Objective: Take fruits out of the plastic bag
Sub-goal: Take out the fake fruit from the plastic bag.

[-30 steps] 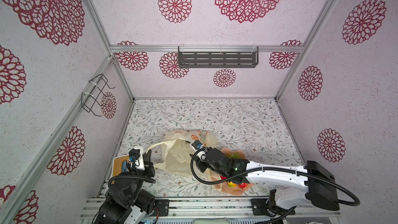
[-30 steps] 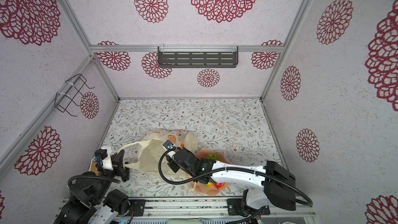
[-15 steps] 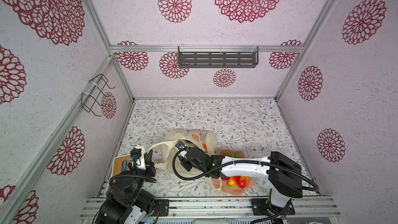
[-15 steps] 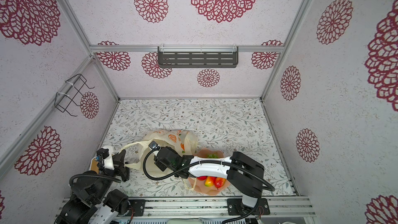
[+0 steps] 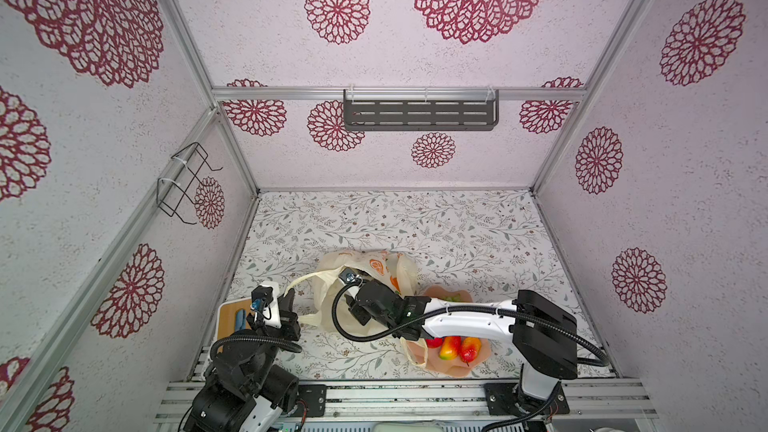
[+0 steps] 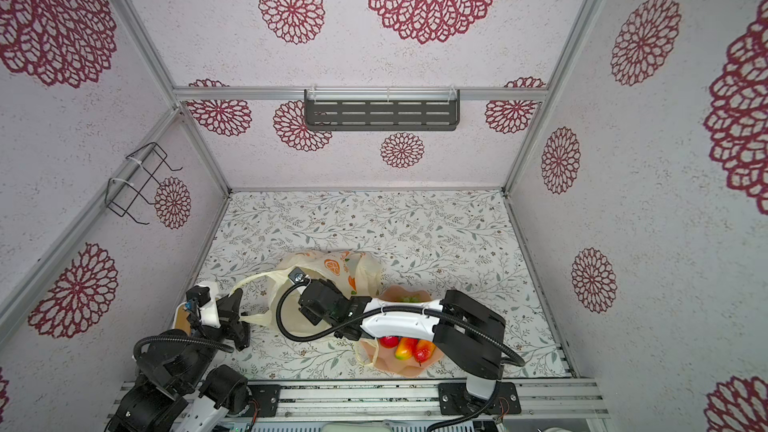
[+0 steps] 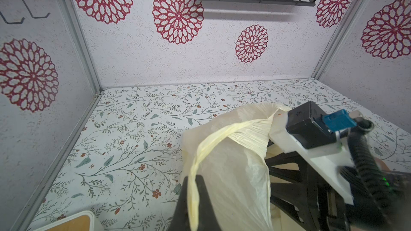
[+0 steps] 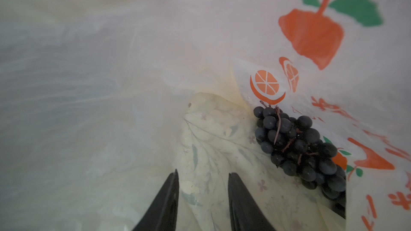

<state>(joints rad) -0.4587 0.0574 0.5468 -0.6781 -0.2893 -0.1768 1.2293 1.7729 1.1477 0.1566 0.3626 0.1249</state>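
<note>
Pale walls stamped with crimson rosettes close in a table [image 5: 415, 222] covered with a leafy floral print. A grey slotted shelf [image 5: 419, 114] hangs on the back wall and a wire rack [image 5: 187, 184] on the left one. Near the front of the table lies the bag [image 5: 399, 272], thin, crinkled and translucent cream-yellow, printed with orange fruit, orange slices and green leaves. It sits slumped, with its mouth open. The left tool [image 7: 193, 196] is at the front left of the table, pinched tight on one twisted handle [image 7: 222, 134] of the bag, which runs taut from the jaws back to the bag's body. The right arm reaches across from the right and into the mouth, so in both top views only its fingertips are hidden by the plastic. From the wrist, the right tool [image 8: 203, 173] shows two black fingers a narrow gap apart with nothing between them, pointing down at the bag's lower layer, through which the table print shows. The dark grapes [image 8: 295, 150] are a matte purple-black bunch with reddish stems. They lie inside the bag on that lower layer, against the printed wall, near the fingertips but off to one side and not touching them. Just right of the bag, partly under the right arm, is a wavy pink bowl [image 5: 457, 371]. It holds a red apple [image 5: 434, 342], two red-yellow mangoes [image 5: 451, 347] and green grapes [image 5: 453, 297].
</note>
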